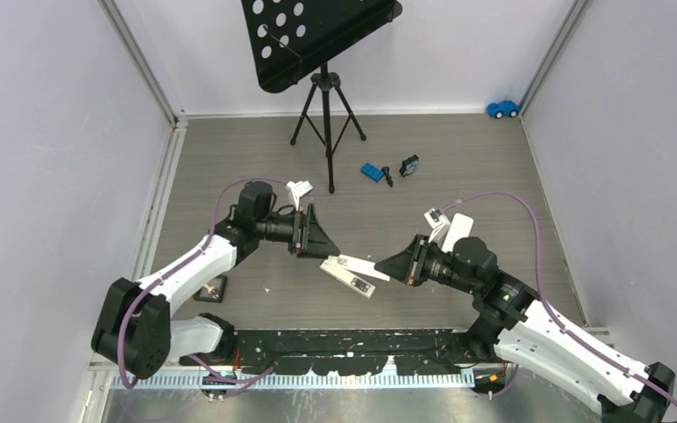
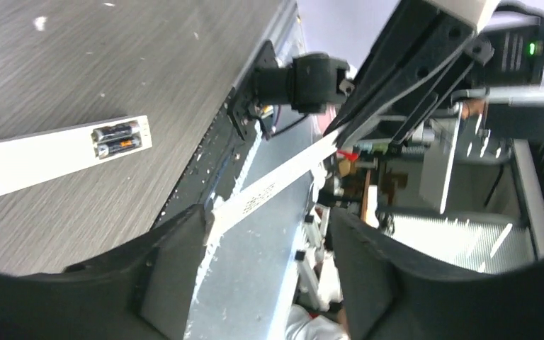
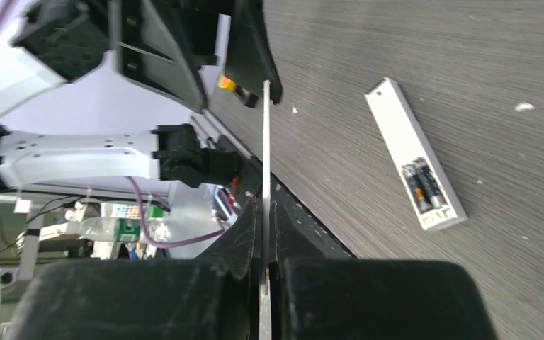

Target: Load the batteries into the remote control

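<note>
Remote (image 3: 414, 163): two batteries (image 3: 423, 185) seated. I see right claw (image 3: 264, 209) pinching cover (image 3: 265, 142) beside remote; left claw (image 2: 265, 216) wide, holding nothing.

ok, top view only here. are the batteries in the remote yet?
Observer: Yes. The right wrist view shows two batteries side by side in the open bay of the remote.
Operator: who has the cover?
Observer: The right gripper is shut on the cover, gripping it edge-on.
Operator: left gripper on it too?
Observer: No. The left gripper is open; the cover's end sits at one fingertip, not pinched.
</note>
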`<state>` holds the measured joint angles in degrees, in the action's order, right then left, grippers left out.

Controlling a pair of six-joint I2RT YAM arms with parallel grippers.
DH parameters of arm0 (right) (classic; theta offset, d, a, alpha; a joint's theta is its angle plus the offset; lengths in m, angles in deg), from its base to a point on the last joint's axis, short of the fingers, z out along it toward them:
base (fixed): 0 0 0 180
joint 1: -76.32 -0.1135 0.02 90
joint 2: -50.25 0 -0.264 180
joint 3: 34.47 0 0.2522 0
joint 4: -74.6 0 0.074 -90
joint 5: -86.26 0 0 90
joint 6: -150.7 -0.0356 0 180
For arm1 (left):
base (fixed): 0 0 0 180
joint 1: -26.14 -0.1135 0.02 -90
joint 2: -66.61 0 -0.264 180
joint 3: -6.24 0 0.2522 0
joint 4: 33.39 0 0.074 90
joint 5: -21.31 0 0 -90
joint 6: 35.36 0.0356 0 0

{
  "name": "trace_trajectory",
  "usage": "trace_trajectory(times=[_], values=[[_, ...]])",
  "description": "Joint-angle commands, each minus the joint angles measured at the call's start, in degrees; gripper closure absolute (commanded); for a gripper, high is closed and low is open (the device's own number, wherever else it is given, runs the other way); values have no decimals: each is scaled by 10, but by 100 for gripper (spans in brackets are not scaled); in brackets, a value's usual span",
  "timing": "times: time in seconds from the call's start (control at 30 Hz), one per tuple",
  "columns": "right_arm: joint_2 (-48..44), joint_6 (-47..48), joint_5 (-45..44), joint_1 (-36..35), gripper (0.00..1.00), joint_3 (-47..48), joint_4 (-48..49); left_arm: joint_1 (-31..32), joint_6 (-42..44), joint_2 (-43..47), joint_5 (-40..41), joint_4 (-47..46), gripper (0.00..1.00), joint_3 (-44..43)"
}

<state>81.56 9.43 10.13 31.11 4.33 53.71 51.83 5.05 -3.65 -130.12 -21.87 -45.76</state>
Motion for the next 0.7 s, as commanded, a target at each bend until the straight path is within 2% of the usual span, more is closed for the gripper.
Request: trace_trajectory(times=[0.0,0.07,0.1,0.2,0.3,0.5,0.67], values=[[38,29,-22,0,100,31,-54,-20,86,12,121,150,24,-49],[75,43,-3,0,100,37,-71,-34,106,5,191,203,16,-55],[87,49,7,0,100,39,-74,-39,110,-1,219,225,15,-59],[163,63,51,-1,100,48,-81,-43,114,-30,263,251,15,-62],[228,78,58,-1,100,66,-103,-42,102,-57,279,233,16,-50],[278,75,-25,-1,100,94,-140,-42,76,-76,297,189,21,-22],[307,41,-109,-1,100,91,-131,-42,52,-84,299,152,23,2]])
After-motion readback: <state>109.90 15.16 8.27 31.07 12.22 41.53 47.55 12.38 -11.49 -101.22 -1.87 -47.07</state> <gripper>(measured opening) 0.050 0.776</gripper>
